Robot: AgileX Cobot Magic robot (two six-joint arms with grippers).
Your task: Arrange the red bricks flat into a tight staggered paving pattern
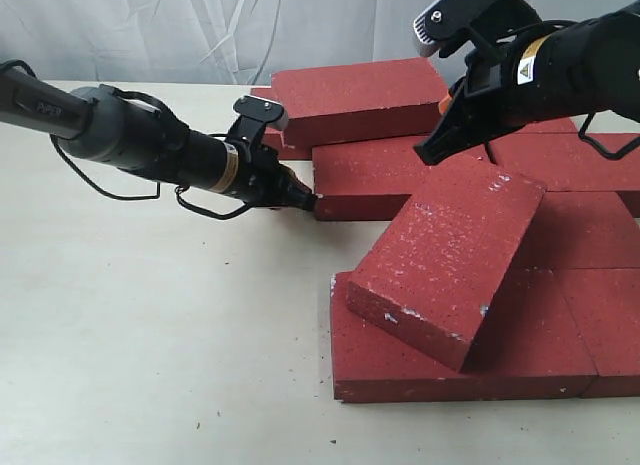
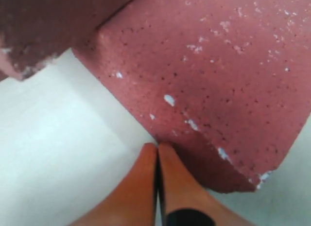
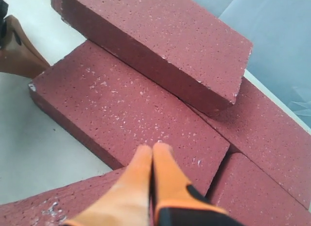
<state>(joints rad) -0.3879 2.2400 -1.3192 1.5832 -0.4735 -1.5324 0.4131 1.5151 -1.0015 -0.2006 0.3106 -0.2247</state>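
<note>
Okay, left gripper [image 1: 308, 197] reaches in from 9 o'clock, low over the table [image 1: 150, 345]. Its orange fingers [image 2: 141, 187] are clenched together with nothing between them, tips touching the 9 o'clock end of the middle brick [image 1: 390, 175]. My left wrist view shows the tips against that brick's lower edge, near a chipped corner. The red bricks [image 1: 580, 225] form a loose pile running from centre out to 3 o'clock. The top brick [image 1: 360, 97] lies flat at 12 o'clock, stacked partly over the middle brick. The tilted brick [image 1: 445, 270] sits at centre, its low end at 7 o'clock resting on the front bricks [image 1: 540, 355], which lie flat side by side; its high end points to 1 o'clock. The right gripper [image 1: 432, 153] comes in from 2 o'clock, fingers [image 3: 131, 187] also clenched and empty, tips over the middle brick's top face between the top brick and the tilted one. I cannot tell whether they touch it. More bricks lie flat out at 3 o'clock.
</note>
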